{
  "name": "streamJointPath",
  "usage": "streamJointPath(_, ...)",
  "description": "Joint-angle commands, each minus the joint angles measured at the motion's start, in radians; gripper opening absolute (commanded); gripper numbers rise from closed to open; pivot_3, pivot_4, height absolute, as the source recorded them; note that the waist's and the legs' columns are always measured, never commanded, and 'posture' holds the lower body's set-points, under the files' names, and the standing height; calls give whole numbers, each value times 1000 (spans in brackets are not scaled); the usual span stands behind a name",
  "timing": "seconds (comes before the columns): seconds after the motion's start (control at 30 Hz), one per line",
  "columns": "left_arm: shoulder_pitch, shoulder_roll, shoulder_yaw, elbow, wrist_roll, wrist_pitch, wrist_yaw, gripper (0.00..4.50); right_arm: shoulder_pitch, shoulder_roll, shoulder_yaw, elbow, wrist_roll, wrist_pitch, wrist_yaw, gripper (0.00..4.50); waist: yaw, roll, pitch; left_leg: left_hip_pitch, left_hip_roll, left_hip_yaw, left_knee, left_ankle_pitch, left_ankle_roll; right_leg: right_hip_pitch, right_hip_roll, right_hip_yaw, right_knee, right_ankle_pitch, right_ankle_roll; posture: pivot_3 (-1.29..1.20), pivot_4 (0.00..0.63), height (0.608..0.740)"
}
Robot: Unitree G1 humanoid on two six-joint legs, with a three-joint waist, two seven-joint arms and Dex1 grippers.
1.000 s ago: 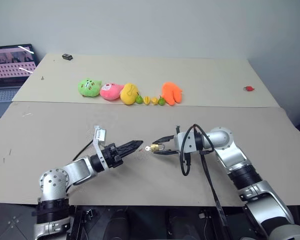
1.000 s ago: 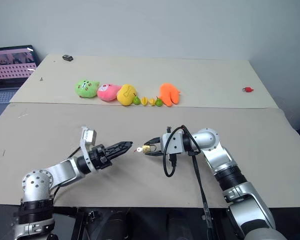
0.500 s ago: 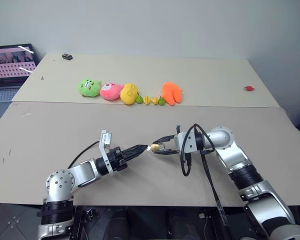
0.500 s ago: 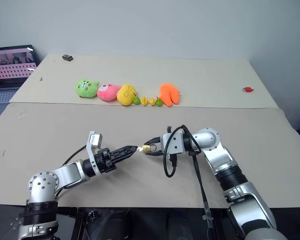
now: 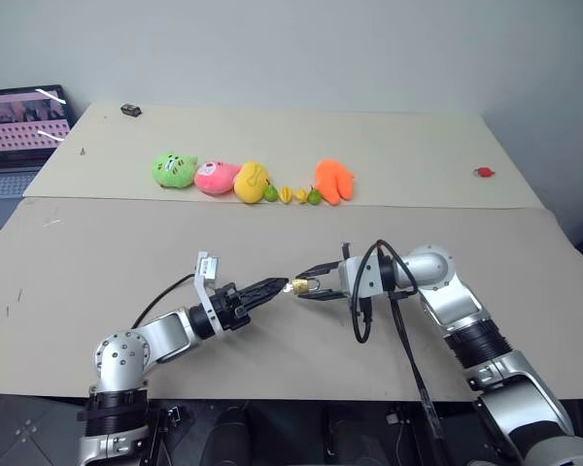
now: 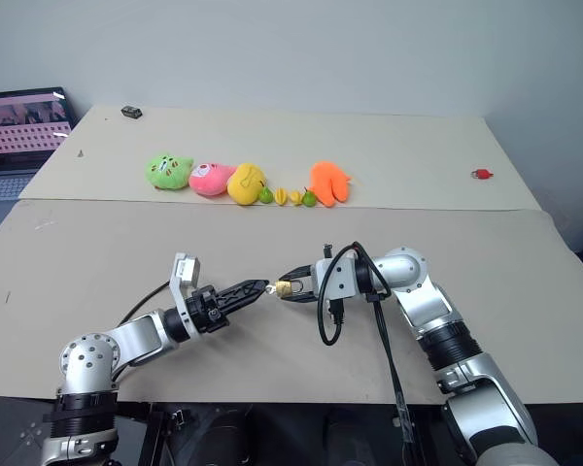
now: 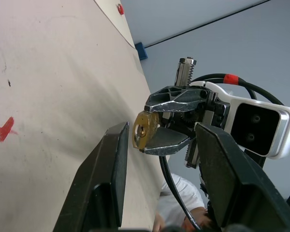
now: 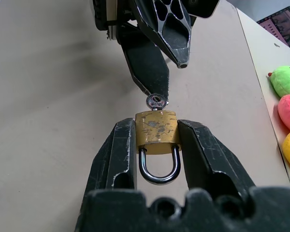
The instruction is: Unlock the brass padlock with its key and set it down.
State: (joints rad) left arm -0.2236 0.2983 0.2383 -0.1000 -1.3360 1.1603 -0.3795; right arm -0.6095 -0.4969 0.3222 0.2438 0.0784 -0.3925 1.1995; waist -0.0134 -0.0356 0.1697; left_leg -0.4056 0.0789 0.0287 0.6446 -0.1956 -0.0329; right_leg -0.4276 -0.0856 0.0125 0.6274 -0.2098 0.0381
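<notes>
The small brass padlock hangs above the tabletop, with my right gripper shut on its two sides and its silvery shackle turned toward that wrist. A small key sticks out of the padlock's far end. My left gripper comes level from the left, and its fingers stand apart, open. In the right wrist view one left fingertip is right at the key's head; I cannot tell whether it touches.
A row of plush toys and small toy fruits lies across the far table. A laptop stands at the far left, a small red item at the far right. A black cable loops under my right wrist.
My left gripper has edged right, closing the small gap to the key. The right gripper and padlock have held still.
</notes>
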Motion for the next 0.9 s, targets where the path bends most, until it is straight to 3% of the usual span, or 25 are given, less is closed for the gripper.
streamJointPath(0.03,0,-8,-10,-6,0,-10,-13,2312,-13,-7,-28,-38,29,-6,1,912,0,0,0,0,0,0,0,0,0,0,0,0,0,0,0,0,150,722)
streamJointPath(0.67,-21,-22,-31,14,59,-26,-44,2312,-14,-10,-26,-37,29,-6,3,912,0,0,0,0,0,0,0,0,0,0,0,0,0,0,0,0,150,722)
streamJointPath(0.7,-21,-23,-30,14,59,-27,-44,1734,-15,-9,-25,-35,28,-7,2,912,0,0,0,0,0,0,0,0,0,0,0,0,0,0,0,0,150,722)
streamJointPath(0.73,-21,-24,-30,14,59,-27,-44,1536,-14,-10,-25,-36,28,-8,2,912,0,0,0,0,0,0,0,0,0,0,0,0,0,0,0,0,150,722)
streamJointPath(0.77,-21,-25,-30,12,59,-28,-44,993,-14,-9,-26,-36,28,-7,2,912,0,0,0,0,0,0,0,0,0,0,0,0,0,0,0,0,150,722)
streamJointPath(0.87,-22,-29,-33,4,56,-27,-45,54,-15,-8,-25,-33,27,-8,0,912,0,0,0,0,0,0,0,0,0,0,0,0,0,0,0,0,150,722)
streamJointPath(0.9,-22,-29,-33,3,56,-26,-46,54,-16,-8,-25,-31,26,-9,0,912,0,0,0,0,0,0,0,0,0,0,0,0,0,0,0,0,150,722)
